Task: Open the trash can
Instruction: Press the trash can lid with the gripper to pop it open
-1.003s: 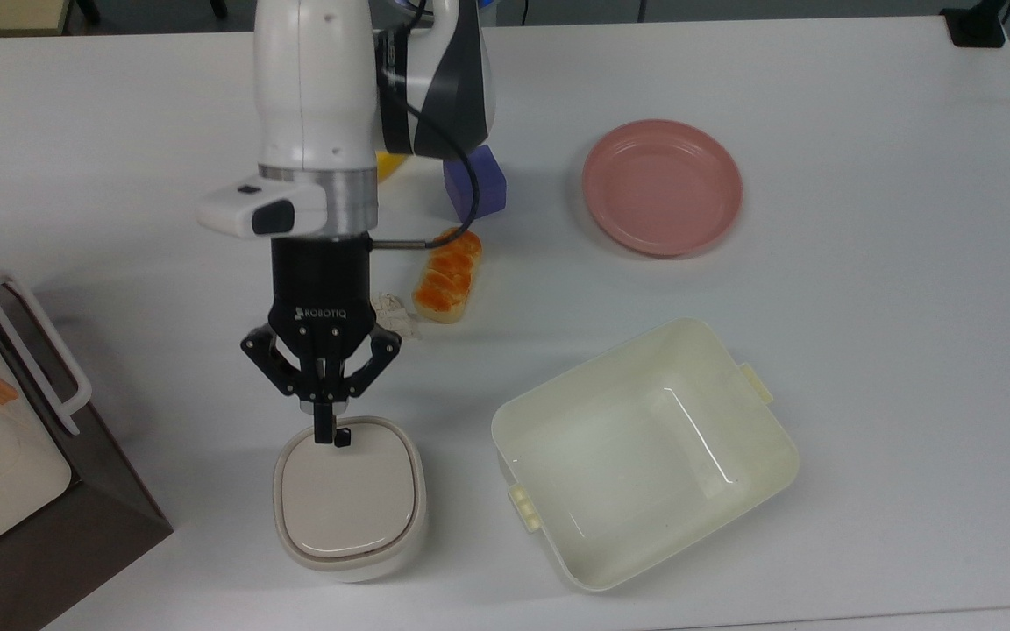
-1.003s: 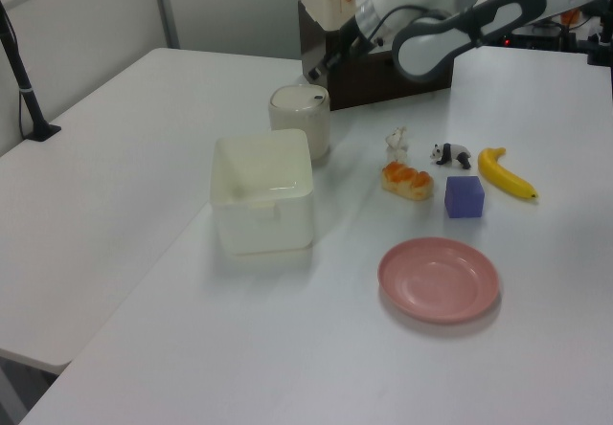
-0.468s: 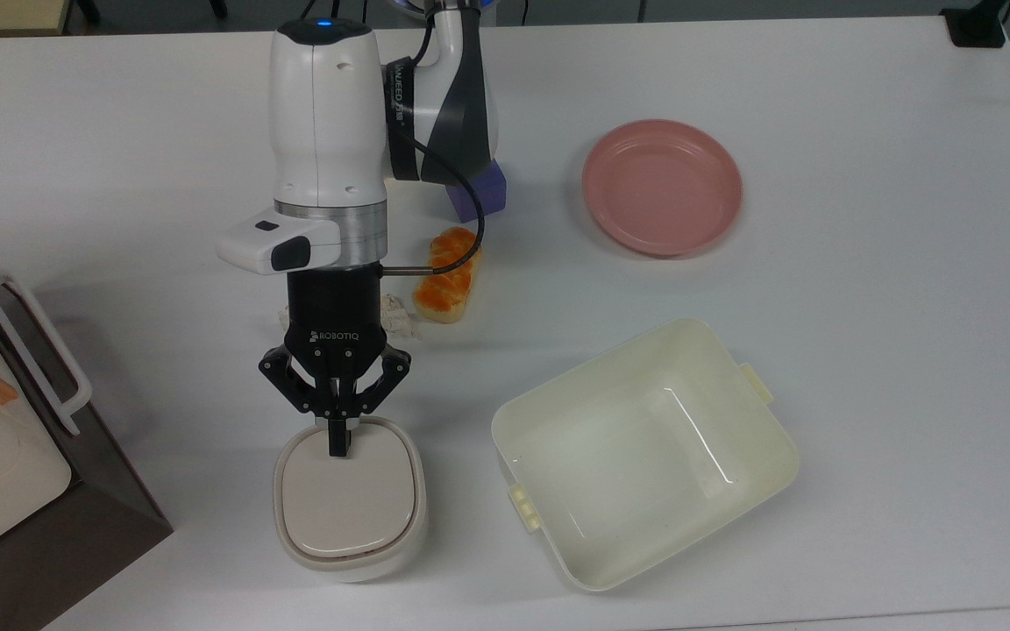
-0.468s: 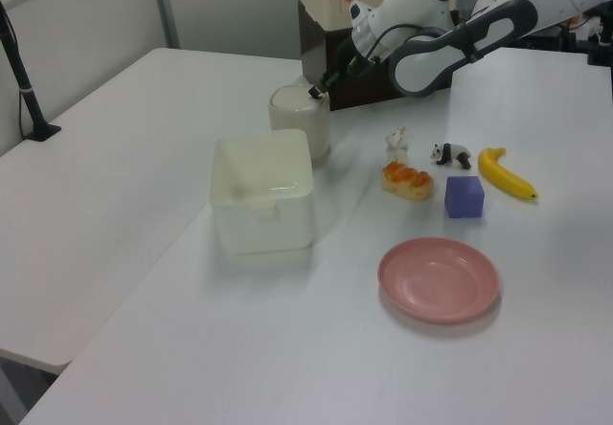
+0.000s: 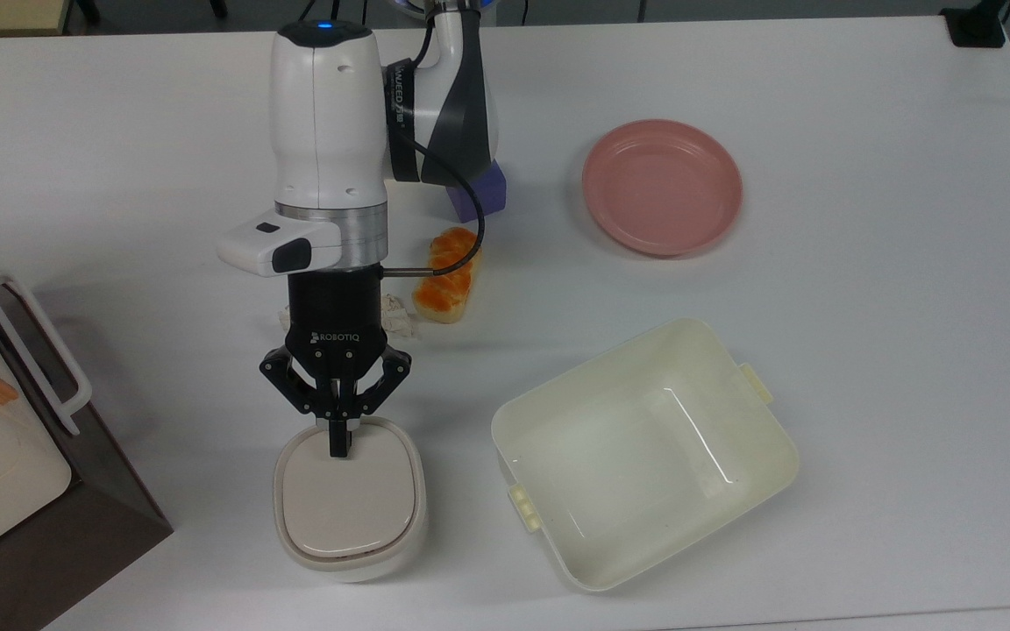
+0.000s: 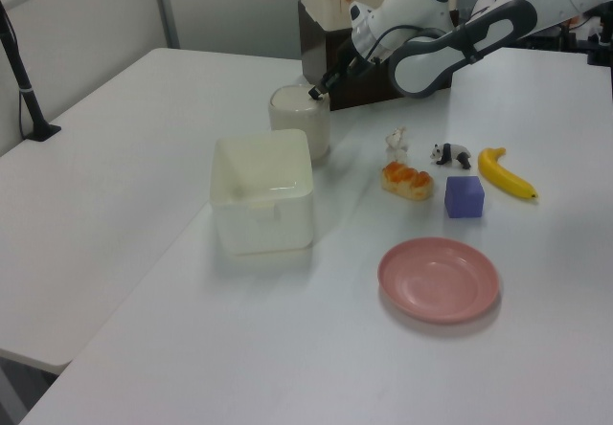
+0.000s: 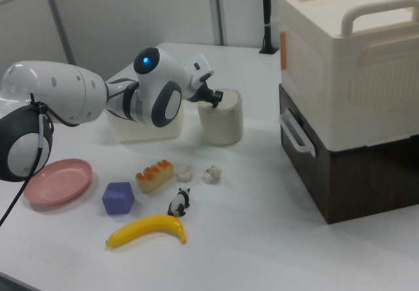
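Observation:
The trash can (image 5: 349, 499) is a small cream-white bin with a flat beige lid, which lies closed. It stands at the front left of the table in the top view. My gripper (image 5: 338, 443) points down at a slant with its fingers shut together. Its tips rest on the lid's far edge, and the black button is hidden under them. In the left view the gripper (image 6: 314, 91) touches the top of the trash can (image 6: 299, 121). In the right view the gripper (image 7: 219, 97) sits on the rim of the trash can (image 7: 221, 118).
A large lidless cream tub (image 5: 645, 451) stands to the top view's right of the bin. A brown box with a white handle (image 5: 32, 421) is at the top view's left. In front of the arm in the left view lie a bread piece (image 5: 445, 276), a purple cube (image 5: 483, 194), a pink plate (image 5: 661, 187) and a banana (image 6: 505, 173).
Since one second ago the gripper has come down and shifted slightly to the top view's right, covering the black button. It has held still over the last half second.

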`<state>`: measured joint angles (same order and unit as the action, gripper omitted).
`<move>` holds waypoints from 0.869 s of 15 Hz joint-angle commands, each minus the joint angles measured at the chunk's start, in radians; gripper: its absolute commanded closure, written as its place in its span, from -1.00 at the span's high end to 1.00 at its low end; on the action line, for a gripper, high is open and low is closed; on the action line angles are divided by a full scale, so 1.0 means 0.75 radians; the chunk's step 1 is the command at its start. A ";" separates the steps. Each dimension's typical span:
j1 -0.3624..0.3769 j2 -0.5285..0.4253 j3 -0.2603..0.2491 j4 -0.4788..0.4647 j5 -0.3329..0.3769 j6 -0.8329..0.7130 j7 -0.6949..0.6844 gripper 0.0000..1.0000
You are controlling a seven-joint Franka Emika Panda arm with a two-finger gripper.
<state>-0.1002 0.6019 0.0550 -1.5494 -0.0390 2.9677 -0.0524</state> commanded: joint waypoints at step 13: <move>0.005 -0.393 0.013 -0.022 0.050 -0.671 0.004 -1.00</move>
<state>-0.1002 0.4080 0.0640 -1.5263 -0.0255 2.6269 -0.0518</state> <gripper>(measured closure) 0.991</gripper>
